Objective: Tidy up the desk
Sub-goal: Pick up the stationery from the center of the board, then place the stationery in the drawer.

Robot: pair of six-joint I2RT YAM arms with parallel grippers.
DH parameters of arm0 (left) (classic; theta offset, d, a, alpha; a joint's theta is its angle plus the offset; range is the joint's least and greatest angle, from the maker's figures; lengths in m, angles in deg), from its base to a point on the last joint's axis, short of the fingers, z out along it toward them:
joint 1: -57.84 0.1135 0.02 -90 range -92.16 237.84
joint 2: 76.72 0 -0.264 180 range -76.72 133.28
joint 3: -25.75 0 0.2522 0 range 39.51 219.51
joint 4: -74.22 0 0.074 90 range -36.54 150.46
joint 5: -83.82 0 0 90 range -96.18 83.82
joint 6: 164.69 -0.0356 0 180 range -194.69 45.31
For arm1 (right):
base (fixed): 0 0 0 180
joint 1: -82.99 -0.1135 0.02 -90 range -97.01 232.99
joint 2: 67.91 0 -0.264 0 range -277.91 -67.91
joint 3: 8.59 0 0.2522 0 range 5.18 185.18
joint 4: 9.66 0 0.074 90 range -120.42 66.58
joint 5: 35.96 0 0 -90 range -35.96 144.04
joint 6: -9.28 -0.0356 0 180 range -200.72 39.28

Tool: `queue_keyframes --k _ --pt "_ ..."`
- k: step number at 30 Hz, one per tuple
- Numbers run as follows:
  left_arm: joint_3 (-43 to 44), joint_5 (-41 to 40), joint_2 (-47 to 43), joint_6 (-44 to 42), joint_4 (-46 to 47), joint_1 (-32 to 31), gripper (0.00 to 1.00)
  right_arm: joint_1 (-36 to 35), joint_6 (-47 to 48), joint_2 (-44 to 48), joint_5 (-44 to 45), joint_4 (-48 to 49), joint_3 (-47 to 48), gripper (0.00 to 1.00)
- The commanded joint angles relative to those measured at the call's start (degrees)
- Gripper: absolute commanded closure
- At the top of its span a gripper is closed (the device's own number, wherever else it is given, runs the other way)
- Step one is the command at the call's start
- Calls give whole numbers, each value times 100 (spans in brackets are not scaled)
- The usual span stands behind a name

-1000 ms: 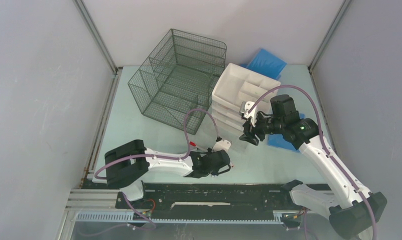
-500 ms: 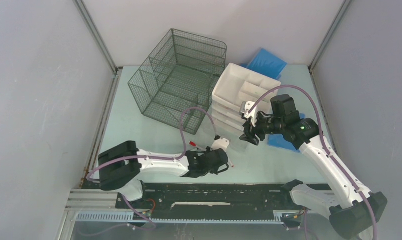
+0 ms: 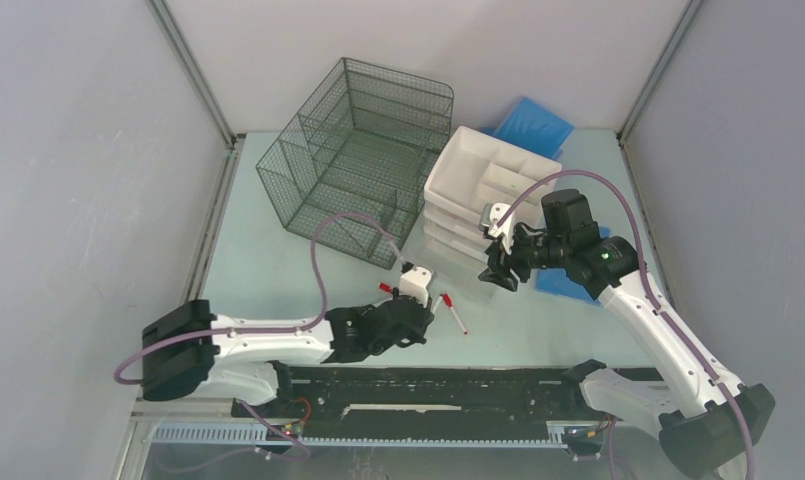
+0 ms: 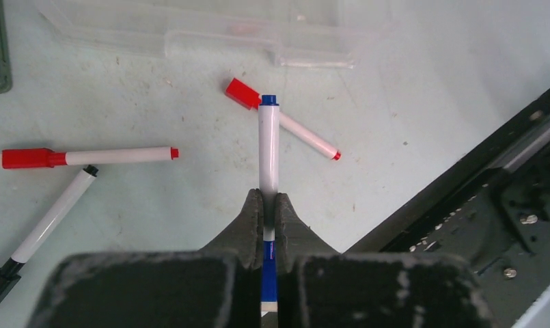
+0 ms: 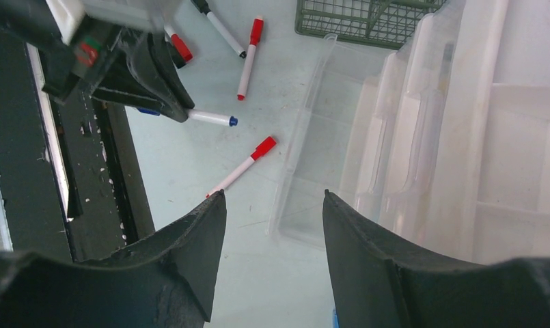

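Just beyond the black front rail (image 3: 478, 385), the left gripper (image 4: 268, 205) pinches a slim blue-tipped white marker (image 4: 268, 150). A red-capped marker (image 4: 285, 126) lies past its tip, and a second red marker (image 4: 87, 156) and a black-capped marker (image 4: 53, 215) lie to the left. All are on the smooth mint tabletop (image 4: 408, 89), which spreads between grey walls. Farther right, the right gripper (image 5: 273, 198) hangs spread wide above a clear plastic drawer (image 5: 306, 171) beside the white drawer unit (image 5: 504, 123). A dark wire-mesh organizer (image 3: 358, 160) stands far left, and a blue folder (image 3: 533, 125) lies behind.

One desk (image 3: 263, 262), one wire basket (image 3: 363, 150), one white drawer unit (image 3: 478, 176), one clear tray (image 5: 306, 179), two blue sheets (image 3: 534, 125), three red markers (image 5: 248, 61), one black marker (image 5: 221, 26), one blue marker (image 4: 268, 147), five markers in all
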Motion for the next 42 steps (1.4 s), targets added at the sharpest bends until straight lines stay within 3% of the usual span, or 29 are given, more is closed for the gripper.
queue_keyframes --k 1,16,21,33,42 --pt "-347 -47 -640 184 980 157 100 -36 13 27 -192 58 230 38" --pt "-1050 279 -1266 17 3067 475 100 -11 -448 53 -1176 208 237 35" --pt "-1089 240 -1218 -199 3884 475 100 112 -1479 -82 -1822 587 230 34" --pt "-1048 275 -767 -225 5162 474 100 75 -4654 153 -1191 3056 -633 31" --pt "-987 459 -550 -114 5471 466 100 -111 -5104 -68 -607 3192 -669 30"
